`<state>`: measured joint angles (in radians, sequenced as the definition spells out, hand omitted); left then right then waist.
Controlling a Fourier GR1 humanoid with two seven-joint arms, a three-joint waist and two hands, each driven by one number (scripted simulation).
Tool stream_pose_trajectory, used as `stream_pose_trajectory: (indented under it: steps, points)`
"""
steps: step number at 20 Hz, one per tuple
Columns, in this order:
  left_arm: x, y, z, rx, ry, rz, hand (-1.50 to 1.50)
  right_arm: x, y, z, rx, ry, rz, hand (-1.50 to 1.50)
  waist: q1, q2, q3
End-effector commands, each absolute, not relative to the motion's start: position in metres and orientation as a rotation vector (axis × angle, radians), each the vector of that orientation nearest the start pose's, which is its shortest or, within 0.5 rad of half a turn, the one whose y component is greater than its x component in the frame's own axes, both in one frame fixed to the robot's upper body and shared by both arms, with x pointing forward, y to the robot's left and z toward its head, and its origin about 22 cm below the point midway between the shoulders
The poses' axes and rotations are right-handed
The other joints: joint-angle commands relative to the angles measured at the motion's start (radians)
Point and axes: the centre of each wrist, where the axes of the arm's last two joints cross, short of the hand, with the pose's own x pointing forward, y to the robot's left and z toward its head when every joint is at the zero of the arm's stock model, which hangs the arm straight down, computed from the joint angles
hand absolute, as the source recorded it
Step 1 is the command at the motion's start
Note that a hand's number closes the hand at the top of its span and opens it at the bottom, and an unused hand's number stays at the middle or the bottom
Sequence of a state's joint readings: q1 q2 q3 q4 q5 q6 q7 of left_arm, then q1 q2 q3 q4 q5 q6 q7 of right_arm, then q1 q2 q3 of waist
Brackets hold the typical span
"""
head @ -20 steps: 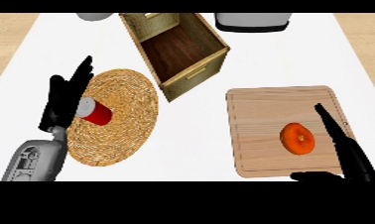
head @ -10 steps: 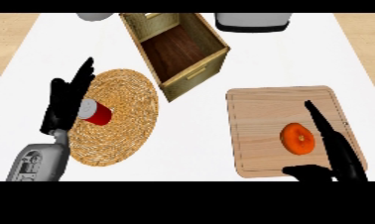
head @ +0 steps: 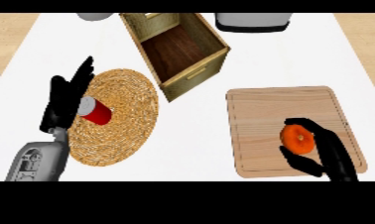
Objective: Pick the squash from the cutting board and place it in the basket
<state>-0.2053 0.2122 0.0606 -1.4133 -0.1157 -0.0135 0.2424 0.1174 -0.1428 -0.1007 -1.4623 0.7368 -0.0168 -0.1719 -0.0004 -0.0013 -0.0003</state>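
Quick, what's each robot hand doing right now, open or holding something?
Left robot hand: open, holding nothing.
Right robot hand: curled round the squash on the cutting board.

The black right hand (head: 326, 151) curls over the orange round squash (head: 296, 138), hiding its right and lower edges; whether the squash touches the pale wooden cutting board (head: 271, 114) cannot be told; the black left hand (head: 64, 100) covers the left rim of the round woven straw basket (head: 121, 119); the grey left forearm (head: 36, 161) runs off the lower edge; the top edge cuts off a grey round vessel (head: 95, 16), a grey appliance (head: 253, 22) and the far end of the open wooden box (head: 179, 52).
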Motion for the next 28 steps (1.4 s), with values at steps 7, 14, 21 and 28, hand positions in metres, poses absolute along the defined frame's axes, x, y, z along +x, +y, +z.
stream_pose_trajectory:
  steps: [7, 14, 21, 28]
  points:
    - [0.292, 0.267, 0.033, 0.269, -1.361, -0.218, 0.00, 0.230, -0.235, -0.034, -0.831, -1.433, 0.917, 1.50, 0.016, -0.001, -0.001]
    - [0.310, 0.235, 0.038, 0.169, -1.395, -0.337, 0.00, 0.269, -0.106, 0.003, -0.778, -1.475, 1.441, 1.50, 0.185, 0.018, -0.015]
    - [0.318, 0.223, 0.038, 0.133, -1.390, -0.355, 0.00, 0.277, -0.039, 0.057, -0.768, -1.477, 1.509, 1.50, 0.189, 0.021, 0.000]
    - [0.323, 0.216, 0.039, 0.141, -1.404, -0.365, 0.00, 0.276, -0.015, 0.127, -0.568, -1.666, 1.176, 1.50, 0.194, 0.022, 0.001]
